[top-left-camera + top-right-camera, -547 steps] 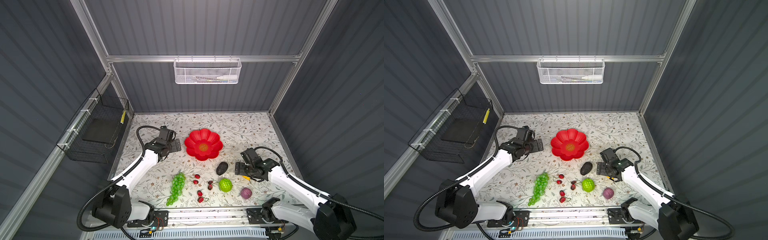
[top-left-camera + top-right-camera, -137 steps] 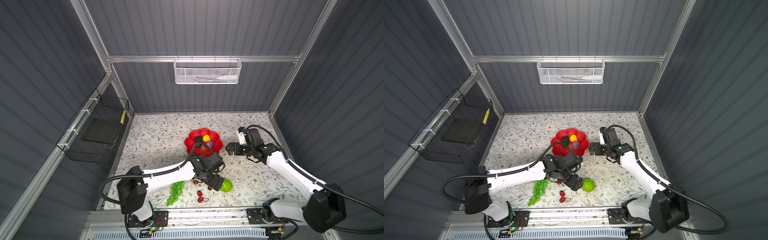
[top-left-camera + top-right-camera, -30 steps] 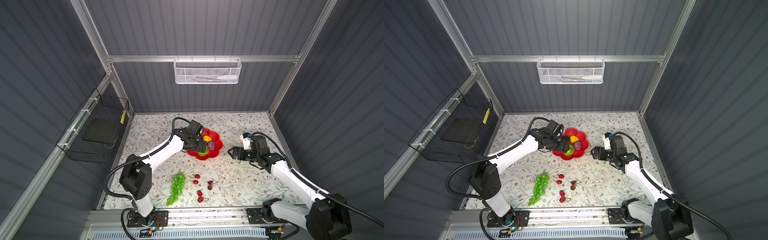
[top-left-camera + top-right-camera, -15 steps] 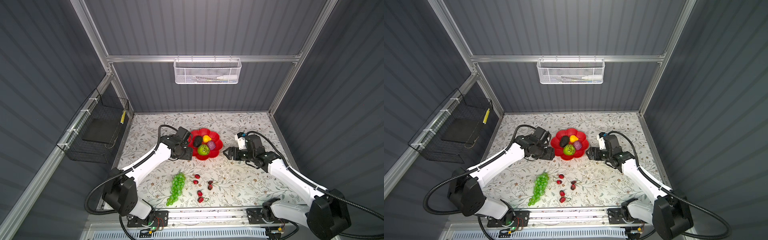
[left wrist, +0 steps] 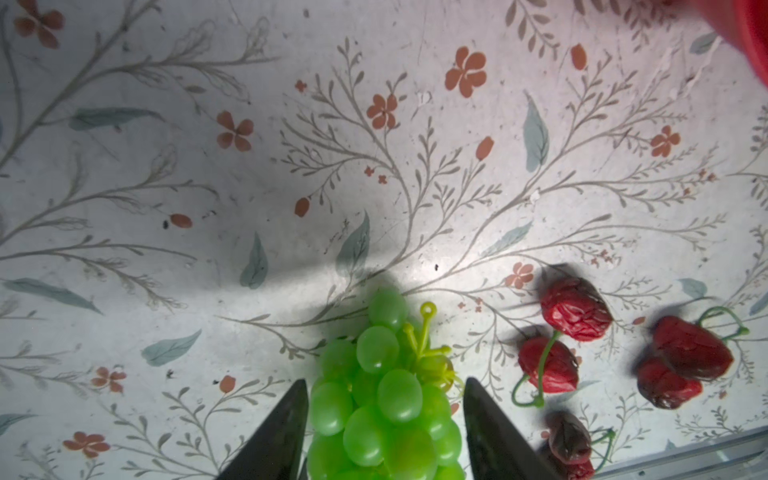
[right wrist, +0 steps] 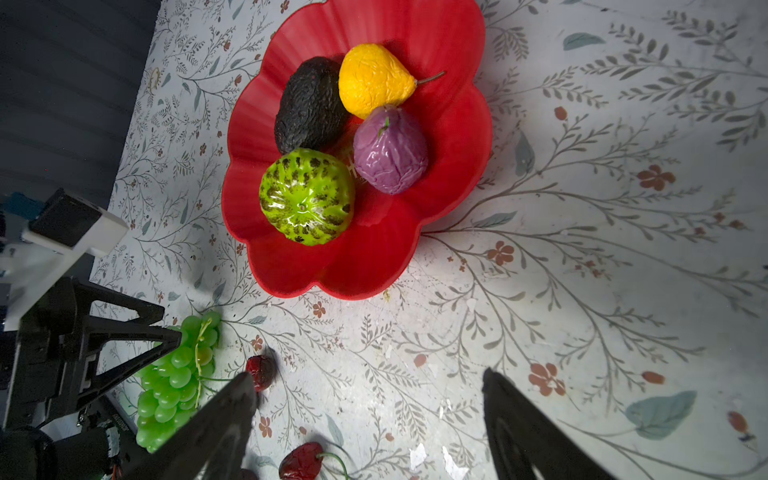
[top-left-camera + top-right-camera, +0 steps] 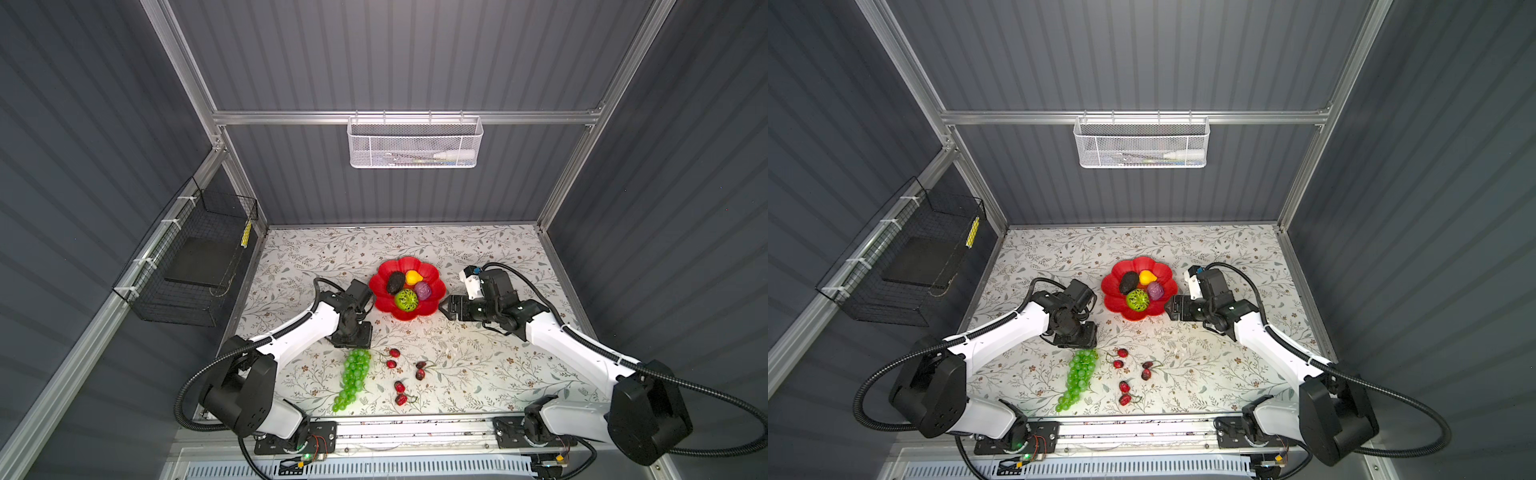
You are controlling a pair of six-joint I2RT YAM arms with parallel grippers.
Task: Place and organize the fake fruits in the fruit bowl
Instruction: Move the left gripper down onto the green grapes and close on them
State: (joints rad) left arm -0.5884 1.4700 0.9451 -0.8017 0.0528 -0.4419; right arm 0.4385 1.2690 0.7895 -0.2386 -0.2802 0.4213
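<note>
Grey ribbed walls point(image 7: 415, 62), floral tabletop point(image 7: 478, 249), left fingers point(image 5: 282, 436) half-open astride grape bunch point(image 5: 386, 415), right fingers point(image 6: 216, 428) wide, empty.

Both top views look steeply down from high above the front edge, taking in the whole surface point(image 7: 478, 257) around the fruit bowl point(image 7: 388, 309). The left wrist camera sits close over the grape bunch point(image 5: 382, 415) near the bowl; the right wrist view, close too, shares both.

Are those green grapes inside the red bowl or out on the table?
Out. The green grapes lie on the flowered table, well apart from the red bowl.
</note>
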